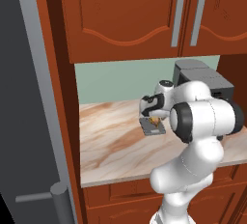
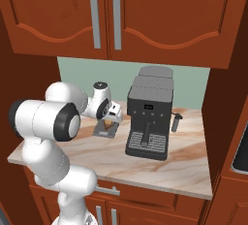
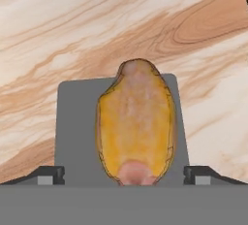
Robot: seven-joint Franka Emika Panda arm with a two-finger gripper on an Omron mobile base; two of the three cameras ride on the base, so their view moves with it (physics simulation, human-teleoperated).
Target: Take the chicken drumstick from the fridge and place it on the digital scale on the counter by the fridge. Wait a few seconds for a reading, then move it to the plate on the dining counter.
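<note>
The chicken drumstick (image 3: 136, 124) lies on the digital scale (image 3: 75, 127), which sits on the counter (image 1: 111, 146) by the fridge (image 1: 24, 121). So the first part looks done. The tool (image 3: 123, 173) is wide, one tip on each side of the meat, holding nothing. Left to do: wait for the reading, then carry the drumstick over to the plate

A dark grey coffee machine (image 2: 149, 116) stands at centre frame on the marbled counter (image 2: 184, 163), red-brown wall cabinets (image 2: 121, 10) across the top.
</note>
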